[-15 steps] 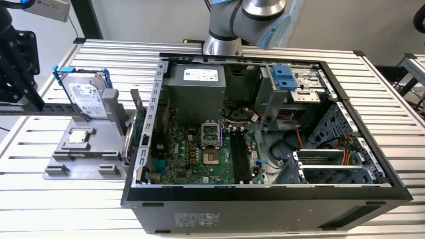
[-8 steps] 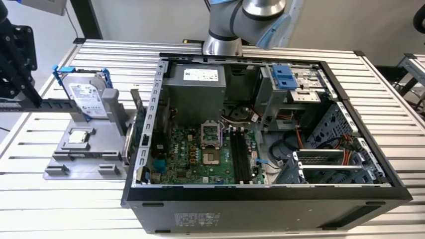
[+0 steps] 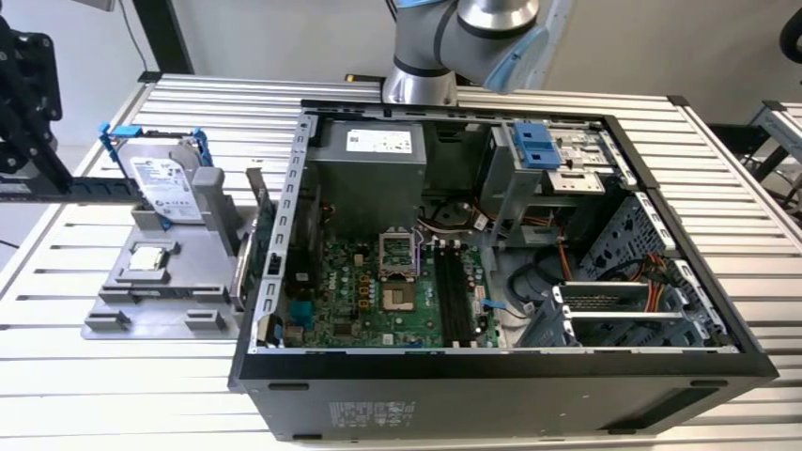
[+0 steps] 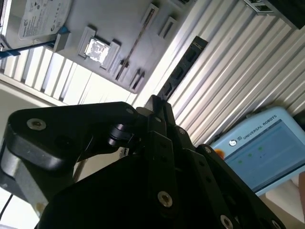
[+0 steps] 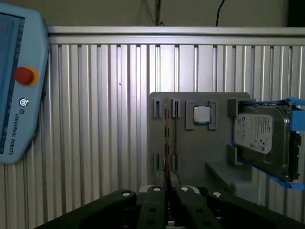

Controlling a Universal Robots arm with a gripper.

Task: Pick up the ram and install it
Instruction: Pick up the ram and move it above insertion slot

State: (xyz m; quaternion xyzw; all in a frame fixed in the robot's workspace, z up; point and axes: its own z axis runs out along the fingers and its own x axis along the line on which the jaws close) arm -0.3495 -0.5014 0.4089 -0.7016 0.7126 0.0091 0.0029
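Hand: black linkage in the foreground of both wrist views, with its fingers drawn together on one end of the ram.
Ram: dark stick carrying black chips. It juts out from between the fingertips and is held above the table, apart from the grey holder. The second wrist view shows its flat side. The first wrist view shows it edge-on, as a thin line in front of the holder.
Grey holder: moulded tray lying on the table, just beside the computer case on the exterior view's left.
Processor chip: small silver square seated in a recess of the holder, between the narrow slots and the hard drive.
Hard drive: silver unit in a blue frame, standing on edge in the holder.
Computer case: black tower lying on the table with its open side up.
Motherboard: green board on the floor of the case.
Memory slots: long black slots on the motherboard, just beside the processor socket.
Arm: silver and pale-blue joints behind the case.
Teach pendant: pale-blue unit with a red button.
Table: slatted aluminium surface carrying the holder and the case.
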